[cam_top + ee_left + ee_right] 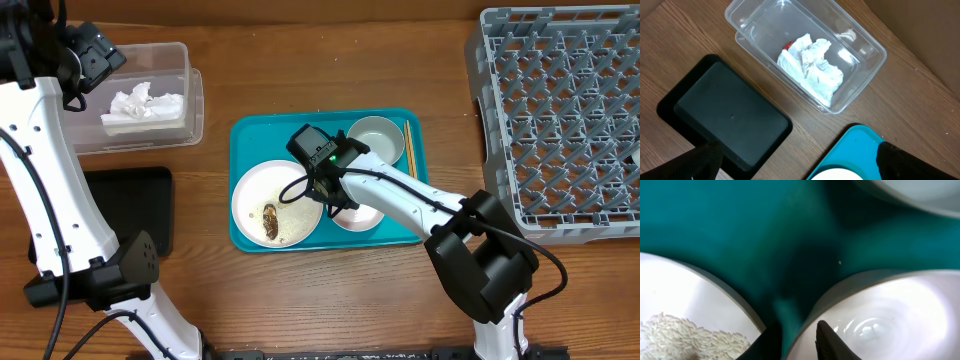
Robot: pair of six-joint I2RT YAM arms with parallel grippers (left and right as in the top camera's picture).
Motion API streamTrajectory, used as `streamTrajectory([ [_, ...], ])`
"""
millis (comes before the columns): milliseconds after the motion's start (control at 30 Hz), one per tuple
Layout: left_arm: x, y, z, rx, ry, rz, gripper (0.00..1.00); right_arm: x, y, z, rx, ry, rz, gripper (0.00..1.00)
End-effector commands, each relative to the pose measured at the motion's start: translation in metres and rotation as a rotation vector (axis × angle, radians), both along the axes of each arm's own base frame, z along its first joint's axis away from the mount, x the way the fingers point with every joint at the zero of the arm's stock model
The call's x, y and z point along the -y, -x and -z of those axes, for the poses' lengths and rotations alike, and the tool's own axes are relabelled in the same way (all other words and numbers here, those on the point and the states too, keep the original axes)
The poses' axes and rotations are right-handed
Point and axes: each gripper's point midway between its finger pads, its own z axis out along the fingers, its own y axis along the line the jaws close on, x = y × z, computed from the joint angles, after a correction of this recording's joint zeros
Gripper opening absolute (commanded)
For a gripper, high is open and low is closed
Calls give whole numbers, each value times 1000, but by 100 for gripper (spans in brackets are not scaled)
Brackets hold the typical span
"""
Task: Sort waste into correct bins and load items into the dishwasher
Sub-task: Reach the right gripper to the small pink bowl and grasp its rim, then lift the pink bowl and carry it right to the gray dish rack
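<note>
My right gripper (328,198) is low over the teal tray (250,140), closing on the rim of the pinkish-white bowl (362,218). In the right wrist view its fingers (800,342) straddle that bowl's rim (890,315), one inside and one outside. The large white plate (262,190) beside it holds a brown food scrap (270,220) and rice crumbs (690,335). My left gripper (95,55) is open and empty, high over the clear tub (190,100), which holds white tissues (812,67) and a red wrapper (786,45). The cup is not visible.
A grey-green bowl (375,140) and wooden chopsticks (408,148) lie at the back of the teal tray. The black tray (130,205) sits left of it. The grey dish rack (560,120) fills the right side.
</note>
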Motion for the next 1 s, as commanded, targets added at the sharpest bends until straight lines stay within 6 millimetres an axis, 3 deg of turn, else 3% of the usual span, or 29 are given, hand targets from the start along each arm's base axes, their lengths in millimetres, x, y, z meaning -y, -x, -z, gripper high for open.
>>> streamTrajectory([
  [0, -1, -1, 4, -14, -3, 18, 100, -4, 0, -4, -5, -26, 3, 24],
  [67, -1, -1, 4, -14, -3, 18, 100, -6, 0, -6, -11, -32, 2, 22],
  [167, -1, -1, 4, -14, -3, 18, 100, -7, 0, -16, -22, -32, 1, 5],
  [300, -1, -1, 4, -14, -3, 18, 100, -5, -1, -42, -30, -25, 0, 4],
  [467, -1, -1, 4, -14, -3, 18, 100, -2, -3, -96, -35, -59, -74, 4],
  [600, -1, -1, 4, -14, -3, 18, 100, 8, -7, -154, -17, -126, -196, 4],
  [767, -1, -1, 4, -14, -3, 18, 100, 67, -25, -223, 78, -112, -258, 4],
  [867, -1, -1, 4, -14, -3, 18, 100, 125, -45, -255, 149, -100, -189, 4],
  [967, -1, -1, 4, -14, -3, 18, 100, 196, -65, -275, 201, -112, -10, 4],
])
